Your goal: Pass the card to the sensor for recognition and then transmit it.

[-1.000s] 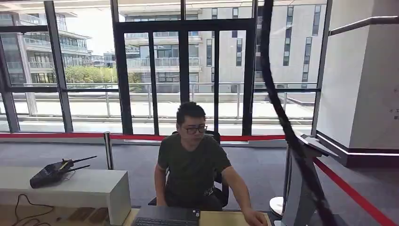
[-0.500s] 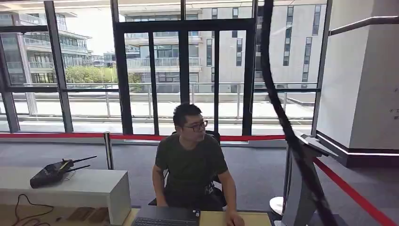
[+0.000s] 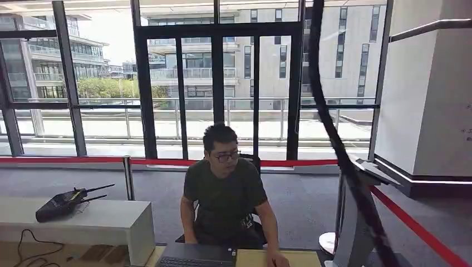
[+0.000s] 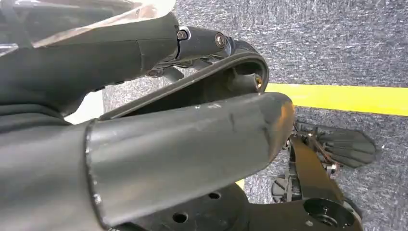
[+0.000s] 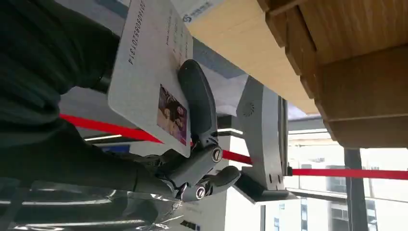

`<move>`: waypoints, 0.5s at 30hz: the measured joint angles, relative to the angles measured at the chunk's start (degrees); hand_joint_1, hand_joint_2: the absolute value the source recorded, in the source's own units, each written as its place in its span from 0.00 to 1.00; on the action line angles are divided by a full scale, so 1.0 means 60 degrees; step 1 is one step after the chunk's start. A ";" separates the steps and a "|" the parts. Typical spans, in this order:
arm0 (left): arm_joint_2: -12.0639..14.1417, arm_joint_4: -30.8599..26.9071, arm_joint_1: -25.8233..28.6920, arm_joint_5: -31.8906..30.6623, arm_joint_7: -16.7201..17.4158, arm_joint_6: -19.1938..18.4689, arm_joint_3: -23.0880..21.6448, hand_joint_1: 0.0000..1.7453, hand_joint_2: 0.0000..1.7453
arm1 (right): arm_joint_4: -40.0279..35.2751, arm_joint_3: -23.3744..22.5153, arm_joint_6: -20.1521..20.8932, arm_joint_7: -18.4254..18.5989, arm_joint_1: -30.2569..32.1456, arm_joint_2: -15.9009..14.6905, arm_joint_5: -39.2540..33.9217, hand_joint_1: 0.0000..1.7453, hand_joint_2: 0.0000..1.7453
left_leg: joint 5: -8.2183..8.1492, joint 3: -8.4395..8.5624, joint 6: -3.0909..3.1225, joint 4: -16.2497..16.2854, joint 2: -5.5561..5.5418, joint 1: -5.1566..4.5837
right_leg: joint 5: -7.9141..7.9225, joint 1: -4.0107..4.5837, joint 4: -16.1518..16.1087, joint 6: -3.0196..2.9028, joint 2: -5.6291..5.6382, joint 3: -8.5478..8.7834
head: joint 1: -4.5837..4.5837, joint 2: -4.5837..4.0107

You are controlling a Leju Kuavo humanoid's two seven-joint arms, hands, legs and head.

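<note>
A white ID card (image 5: 154, 77) with a small photo and a printed number is held in my right hand (image 5: 192, 144), one dark finger (image 5: 197, 101) lying across its face. Beyond the card stands the grey sensor stand (image 5: 262, 139), a short way off and not touching it. In the head view the same grey stand (image 3: 356, 217) rises at the lower right beside the desk. My left hand (image 4: 183, 96) hangs over grey carpet with its fingers stretched out and nothing in them.
A person (image 3: 225, 194) sits behind the wooden desk (image 3: 261, 258) facing me, one hand on the desk beside a dark laptop (image 3: 195, 257). A white bench (image 3: 100, 222) with a black radio (image 3: 64, 203) is at the left. Red barrier tape (image 3: 412, 222) runs at the right.
The person has drawn the outstretched hand back along the desk toward the laptop and turned the head from the side to look down. The camera has not moved.
</note>
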 joint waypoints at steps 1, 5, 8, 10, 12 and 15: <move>0.0000 0.0000 0.0000 0.0007 0.0000 0.0018 0.0000 0.00 0.00 | 0.0051 0.0000 0.0007 0.0011 0.0037 0.0000 -0.0004 1.00 1.00 | 0.0000 0.0000 0.0000 0.0000 0.0001 0.0000 | 0.0000 0.0000 0.0000 0.0000 0.0000 0.0000 | 0.0000 0.0000; -0.0004 0.0000 0.0002 0.0047 0.0000 0.0113 0.0000 0.00 0.00 | 0.0244 0.0000 0.0047 0.0113 0.0161 -0.0018 -0.0062 1.00 1.00 | 0.0000 -0.0001 0.0000 0.0000 0.0000 0.0000 | 0.0000 0.0000 -0.0002 0.0000 0.0000 -0.0001 | 0.0000 0.0000; 0.0000 0.0000 0.0001 0.0073 0.0033 0.0167 0.0000 0.00 0.00 | 0.0390 -0.0004 0.0131 0.0197 0.0204 -0.0055 -0.0098 1.00 1.00 | 0.0000 0.0000 0.0000 0.0000 0.0001 -0.0001 | 0.0000 0.0000 -0.0002 0.0000 0.0000 -0.0001 | 0.0000 0.0000; -0.0004 0.0004 0.0001 0.0106 0.0066 0.0208 0.0000 0.00 0.00 | 0.0466 -0.0007 0.0204 0.0208 0.0209 -0.0091 -0.0142 1.00 1.00 | 0.0000 -0.0001 0.0000 0.0000 0.0001 -0.0001 | 0.0000 0.0000 -0.0002 0.0000 0.0000 -0.0001 | 0.0000 0.0000; -0.0003 0.0000 0.0000 0.0149 0.0105 0.0262 0.0000 0.00 0.00 | 0.0539 -0.0007 0.0288 0.0211 0.0209 -0.0109 -0.0138 1.00 1.00 | 0.0000 -0.0001 0.0000 0.0000 0.0001 0.0000 | 0.0000 0.0000 -0.0002 0.0000 0.0000 -0.0001 | 0.0000 0.0000; -0.0004 0.0000 0.0000 0.0171 0.0146 0.0321 0.0000 0.00 0.00 | 0.0634 -0.0007 0.0368 0.0201 0.0209 -0.0113 -0.0131 1.00 1.00 | 0.0000 -0.0001 0.0000 0.0000 0.0001 0.0000 | 0.0000 0.0000 -0.0002 0.0000 0.0000 -0.0001 | 0.0000 0.0000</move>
